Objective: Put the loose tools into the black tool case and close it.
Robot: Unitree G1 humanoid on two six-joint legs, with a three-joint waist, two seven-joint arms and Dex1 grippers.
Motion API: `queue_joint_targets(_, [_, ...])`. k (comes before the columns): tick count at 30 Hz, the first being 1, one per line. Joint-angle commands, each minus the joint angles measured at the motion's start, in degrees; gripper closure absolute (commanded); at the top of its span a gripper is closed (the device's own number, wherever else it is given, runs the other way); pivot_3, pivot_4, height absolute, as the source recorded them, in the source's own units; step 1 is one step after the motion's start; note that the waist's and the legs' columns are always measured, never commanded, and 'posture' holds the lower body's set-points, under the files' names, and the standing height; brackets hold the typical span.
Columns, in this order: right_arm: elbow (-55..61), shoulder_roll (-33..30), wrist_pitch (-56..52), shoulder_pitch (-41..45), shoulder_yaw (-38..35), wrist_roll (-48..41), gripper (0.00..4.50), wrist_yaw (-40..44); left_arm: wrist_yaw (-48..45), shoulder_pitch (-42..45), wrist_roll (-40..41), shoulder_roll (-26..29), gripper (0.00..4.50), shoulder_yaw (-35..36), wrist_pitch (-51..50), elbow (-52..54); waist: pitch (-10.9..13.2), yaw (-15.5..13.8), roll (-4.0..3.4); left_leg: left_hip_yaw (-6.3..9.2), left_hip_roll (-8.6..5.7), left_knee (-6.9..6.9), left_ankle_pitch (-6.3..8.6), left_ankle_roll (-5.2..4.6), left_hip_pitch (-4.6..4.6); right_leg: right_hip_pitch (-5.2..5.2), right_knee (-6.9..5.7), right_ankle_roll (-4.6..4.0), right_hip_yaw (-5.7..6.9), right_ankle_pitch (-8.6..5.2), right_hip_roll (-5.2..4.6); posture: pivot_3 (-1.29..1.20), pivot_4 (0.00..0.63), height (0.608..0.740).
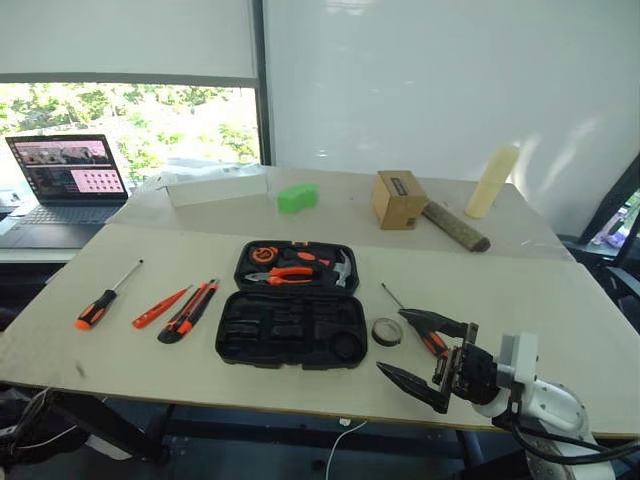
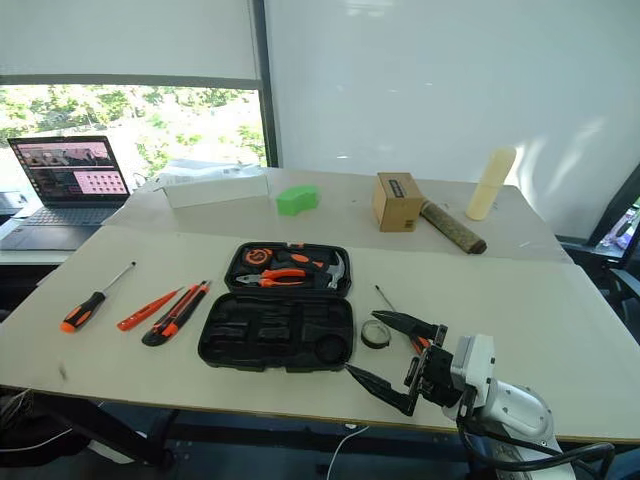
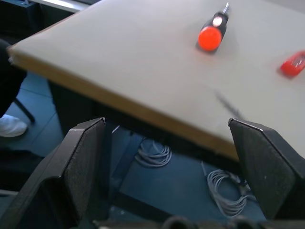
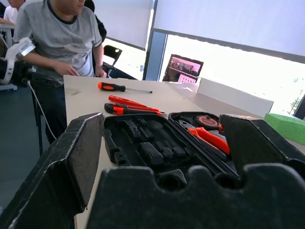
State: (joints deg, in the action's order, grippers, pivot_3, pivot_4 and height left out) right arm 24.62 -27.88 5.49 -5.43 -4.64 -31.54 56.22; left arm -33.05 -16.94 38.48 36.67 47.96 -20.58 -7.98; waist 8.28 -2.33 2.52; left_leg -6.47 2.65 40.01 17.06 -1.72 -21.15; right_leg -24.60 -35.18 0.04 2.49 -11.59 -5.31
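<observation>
Left eye view: right pincer, fingers apart and empty, hovers at the counter's near edge beside the tape roll and a screwdriver angled toward that edge; case lies open mid-counter; left pincer also spread

Bright daylight from window, overexposed; wrist views soft.

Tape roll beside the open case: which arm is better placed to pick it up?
Probably the right. The right gripper hangs open just beside the tape roll, at the tool case's right edge; the left gripper sits past the table's far-left edge.
</observation>
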Motion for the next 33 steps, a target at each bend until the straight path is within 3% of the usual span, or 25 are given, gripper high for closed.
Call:
queue_joint_targets(1, [0.65, -0.32, 1.71, 0.02, -0.3, 0.19, 0.0, 0.58, 3.02, 9.4, 0.38, 8.42, 0.03, -1.34, -6.46, -1.63, -0.02, 0.05, 0.04, -0.03, 0.05, -0.01, -0.01, 0.01, 0.02, 0.13, 0.01, -0.04, -0.02, 0.04, 0.04, 0.0, 0.15, 0.74])
queue_joint_targets(5, [0.25, -0.34, 1.57, 0.63, 0.55, 0.59, 0.0, 0.77, -0.09, 22.81, -3.56, 19.28, 0.03, -10.89, -14.95, -11.89, 0.0, 0.53, 0.04, -0.03, 0.09, -0.08, -0.11, 0.15, 0.11, 0.17, -0.08, 0.04, 0.0, 0.13, 0.15, 0.0, 0.15, 0.74])
queue_joint_targets(8, [-0.34, -0.2, 1.31, 1.59, 1.24, 0.91, 0.0, 0.57, -1.47, 35.04, -8.13, 24.23, 0.03, -19.44, -19.75, -22.99, -0.01, 1.34, 0.06, -0.08, -0.03, -0.19, -0.14, 0.21, 0.12, 0.1, -0.18, 0.08, -0.02, 0.12, 0.2, 0.0, 0.15, 0.74])
queue_joint_targets(12, [-1.01, -0.13, 1.12, 2.7, 1.91, 1.2, 0.0, 0.4, -5.88, 48.26, -15.55, 25.49, 0.03, -29.69, -20.75, -37.26, 0.07, 2.4, -0.07, -0.37, -0.21, -0.24, -0.35, 0.62, 0.04, -0.13, -0.35, 0.11, -0.08, 0.07, 0.27, 0.0, 0.15, 0.74])
queue_joint_targets(17, [-1.27, -0.27, 1.15, 3.46, 1.41, 1.56, 0.0, -0.18, -7.5, 58.75, -23.1, 23.9, 0.03, -36.82, -17.6, -51.56, 0.06, 2.86, 0.08, -0.46, -0.18, -0.23, -0.46, 0.85, -0.2, -0.4, -0.72, 0.0, -0.09, -0.09, 0.37, 0.0, 0.15, 0.74])
queue_joint_targets(20, [-1.04, -0.44, 1.11, 3.24, 0.78, 1.87, 0.0, -0.95, -8.85, 62.16, -25.77, 23.0, 0.65, -38.51, -15.96, -56.87, 0.06, 2.72, 0.09, -0.48, -0.19, -0.21, -0.46, 0.83, -0.23, -0.42, -0.69, 0.0, -0.1, -0.09, 0.35, 0.0, 0.15, 0.74])
queue_joint_targets(24, [-0.24, -0.82, 0.9, 2.47, 0.04, 2.09, 0.0, -1.88, -9.88, 64.86, -26.46, 23.65, 2.21, -36.77, -11.88, -60.53, 0.07, 2.48, 0.09, -0.5, -0.24, -0.16, -0.31, 0.57, -0.23, -0.43, -0.7, 0.03, -0.1, -0.11, 0.19, 0.0, 0.15, 0.74])
queue_joint_targets(28, [0.45, -1.96, 0.74, 1.27, -1.37, 2.07, 0.0, -2.91, -21.36, 65.03, -25.0, 24.97, 3.66, -35.17, -3.02, -58.53, 0.13, 2.35, 0.24, -0.49, -0.23, -0.13, -0.3, 0.56, -0.24, -0.45, -0.74, 0.03, -0.08, -0.11, 0.17, 0.0, 0.15, 0.74])
queue_joint_targets(31, [0.86, -3.2, 0.4, 0.63, -3.1, 1.42, 0.0, -3.41, -34.4, 64.93, -22.5, 24.24, 3.65, -33.94, 4.98, -53.75, 0.14, 2.01, 0.27, -0.47, -0.21, -0.07, -0.31, 0.58, -0.34, -0.51, -0.76, 0.02, -0.02, -0.11, 0.17, 0.0, 0.15, 0.74])
queue_joint_targets(33, [0.9, -4.66, -0.05, 0.02, -5.26, 0.68, 0.0, -3.37, -47.5, 64.47, -21.63, 22.14, 3.65, -37.71, 9.47, -45.01, 0.14, 1.62, 0.28, -0.45, -0.19, 0.05, -0.33, 0.62, -0.47, -0.55, -0.76, 0.02, 0.02, -0.1, 0.17, 0.0, 0.15, 0.74])
